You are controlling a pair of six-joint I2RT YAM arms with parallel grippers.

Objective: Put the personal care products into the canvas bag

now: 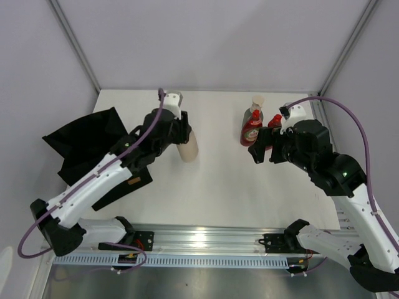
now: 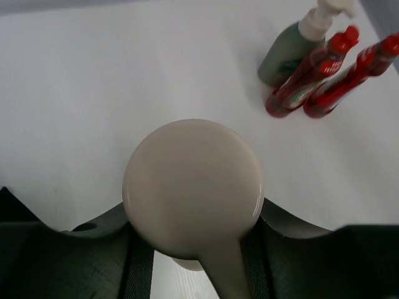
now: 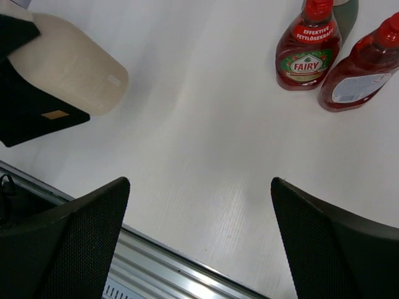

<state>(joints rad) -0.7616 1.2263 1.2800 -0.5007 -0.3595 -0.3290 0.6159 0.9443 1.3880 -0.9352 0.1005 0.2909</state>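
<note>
My left gripper point(image 1: 181, 134) is shut on the beige bottle point(image 1: 188, 148), which hangs tilted well above the table. In the left wrist view its round end point(image 2: 193, 187) fills the space between my fingers point(image 2: 93, 255). The black canvas bag point(image 1: 84, 143) lies at the left, its tan label point(image 1: 133, 181) near the front. Two red bottles point(image 1: 252, 129) point(image 1: 273, 128) and a grey-green pump bottle point(image 1: 257, 104) stand at the back right. My right gripper point(image 1: 262, 152) is open and empty just in front of them; its wrist view shows the red bottles point(image 3: 308, 56) point(image 3: 361, 75).
The aluminium rail point(image 1: 199, 240) runs along the near edge of the white table point(image 1: 224, 180). Grey walls close the back and both sides. In the right wrist view the beige bottle point(image 3: 68, 62) and the bag's label point(image 3: 55, 114) sit at the far left.
</note>
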